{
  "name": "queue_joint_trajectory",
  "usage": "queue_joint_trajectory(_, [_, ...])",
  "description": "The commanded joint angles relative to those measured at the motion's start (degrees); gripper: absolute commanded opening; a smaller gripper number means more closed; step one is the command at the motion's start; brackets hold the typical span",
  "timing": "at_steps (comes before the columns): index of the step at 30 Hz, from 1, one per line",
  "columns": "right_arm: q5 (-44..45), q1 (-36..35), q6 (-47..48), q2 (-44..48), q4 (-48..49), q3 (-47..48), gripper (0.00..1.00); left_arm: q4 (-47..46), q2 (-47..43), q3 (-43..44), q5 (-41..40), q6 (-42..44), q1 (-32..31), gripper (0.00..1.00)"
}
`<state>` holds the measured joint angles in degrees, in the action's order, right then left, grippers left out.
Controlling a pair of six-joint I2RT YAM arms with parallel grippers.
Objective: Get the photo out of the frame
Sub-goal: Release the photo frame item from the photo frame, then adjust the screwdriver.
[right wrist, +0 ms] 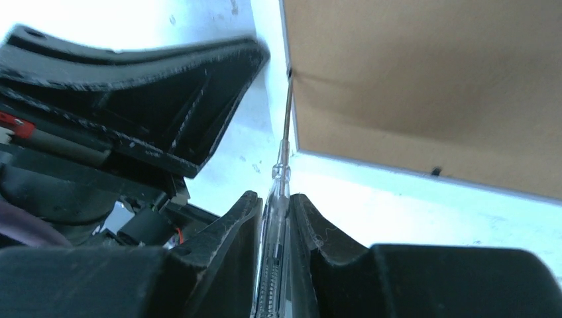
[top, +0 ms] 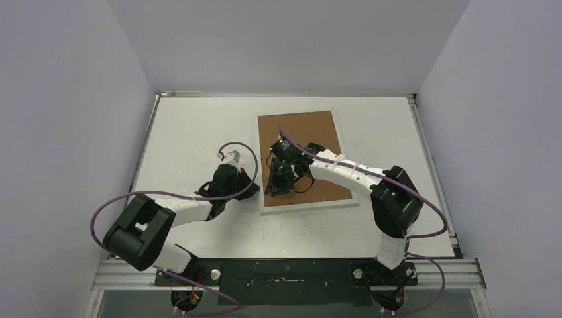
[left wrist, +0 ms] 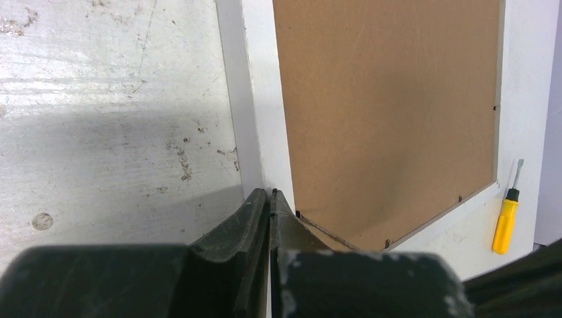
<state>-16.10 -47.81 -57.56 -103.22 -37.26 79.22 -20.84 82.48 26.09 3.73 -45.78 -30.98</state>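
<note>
Clearly the right gripper (right wrist: 277,213) clamps a clear-handled screwdriver (right wrist: 283,169), its tip straight ahead at the backing board (right wrist: 424,79)'s left edge in the frame (left wrist: 265,119). The left gripper (left wrist: 270,199) sits closed, empty.

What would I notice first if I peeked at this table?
The big brown back of the frame, lying face down mid-table. The right gripper pokes a clear screwdriver at its edge, the left gripper sits shut at its near corner, and a yellow screwdriver lies nearby.
</note>
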Motion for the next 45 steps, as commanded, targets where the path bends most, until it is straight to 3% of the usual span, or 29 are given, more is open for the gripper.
queue_joint_trajectory(1, [-9.6,-4.8,-4.2,-3.2,12.9,5.6,0.05,-2.6,2.6,-0.6,9.3,-3.1,-3.3,0.00])
queue_joint_trajectory(9, [-10.0,-5.0,-3.5,-5.1,11.5,8.0,0.05,-1.4,1.9,-0.6,8.5,-3.0,-3.4,0.00])
queue_joint_trajectory(15, [-9.3,-0.6,0.0,-1.1,9.0,5.6,0.05,3.6,-0.5,0.3,6.2,-0.6,-2.4,0.00])
queue_joint_trajectory(24, [-12.9,8.2,10.4,5.9,6.9,-2.6,0.05,12.2,-4.1,5.2,3.0,3.2,-1.2,0.00])
queue_joint_trajectory(29, [-19.3,12.7,20.5,7.1,9.6,-5.3,0.05,14.9,-4.3,8.3,1.3,4.6,-0.6,0.06])
queue_joint_trajectory(34, [-30.2,19.4,27.9,8.3,17.2,-12.2,0.05,15.5,-6.1,9.9,1.5,5.2,0.1,0.17])
queue_joint_trajectory(37, [-32.1,21.0,30.5,9.0,19.5,-15.0,0.06,14.9,-8.9,9.9,2.8,3.7,0.7,0.30])
queue_joint_trajectory(42, [-35.3,21.0,32.1,10.1,23.6,-18.3,0.08,9.7,-13.4,10.0,8.8,4.2,1.1,0.60])
queue_joint_trajectory(45, [-36.0,21.0,32.1,9.7,22.8,-17.4,0.08,8.1,-14.5,10.8,12.3,9.7,0.9,0.64])
